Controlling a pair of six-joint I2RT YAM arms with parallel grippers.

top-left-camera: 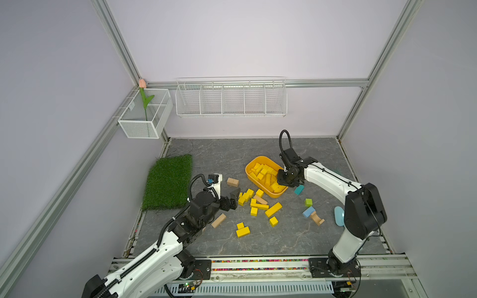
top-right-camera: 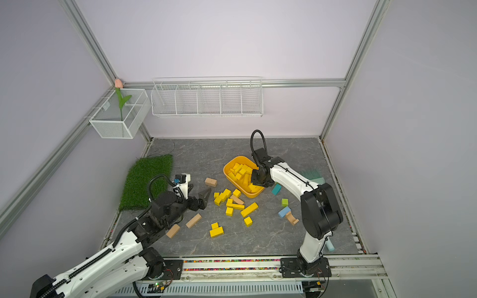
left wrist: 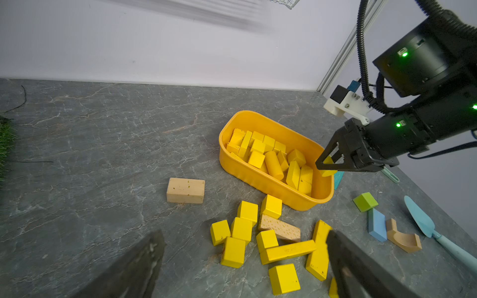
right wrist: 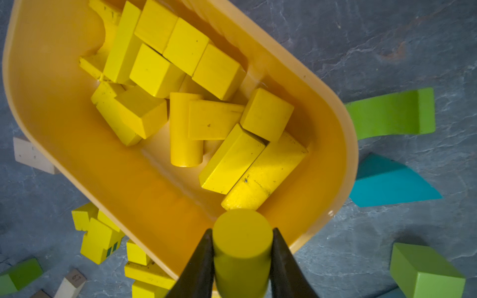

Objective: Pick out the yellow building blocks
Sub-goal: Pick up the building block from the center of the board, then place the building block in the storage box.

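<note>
My right gripper (right wrist: 242, 231) clamps a yellow cylinder (right wrist: 242, 258) over the tub (right wrist: 90, 160). My left gripper (left wrist: 245, 233) gapes wide just left of loose yellow blocks (left wrist: 284, 278).

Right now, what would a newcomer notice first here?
The orange tub near the centre, heaped with yellow blocks, stands out most. The right end effector holds a yellow cylinder over the tub's right end. Loose blocks lie scattered just in front of the tub, by the open left end effector.
</note>
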